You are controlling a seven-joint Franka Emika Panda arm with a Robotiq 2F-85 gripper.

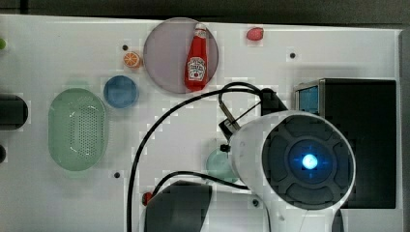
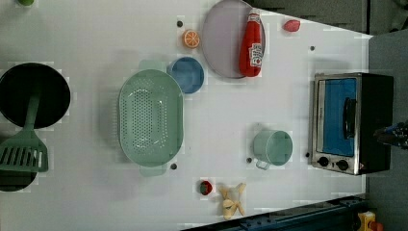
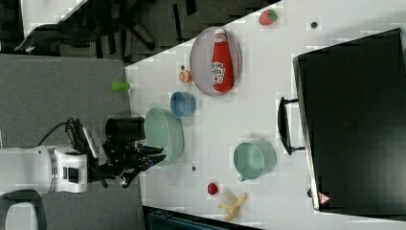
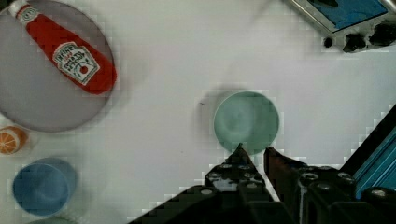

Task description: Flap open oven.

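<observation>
Close in, the gripper [image 4: 253,151] has its two black fingers [image 4: 239,158] drawn to a narrow gap, with nothing between them and nothing touched. In the wrist view the tips hang in the air over the near rim of the green mug [image 4: 246,121], which stands on the white table [image 4: 163,116].

Beyond the mug stands the oven [image 2: 351,122], well apart from the gripper. Its door is shut; the blue-tinted glass front and black bar handle [image 2: 350,118] face the mug. Its long axis runs along the table edge, crosswise to the line from mug to oven. Two black knobs [image 2: 333,163] sit at one end of the front.

Farther off from the mug, a ketchup bottle [image 1: 197,58] lies on a grey plate [image 1: 164,53].
</observation>
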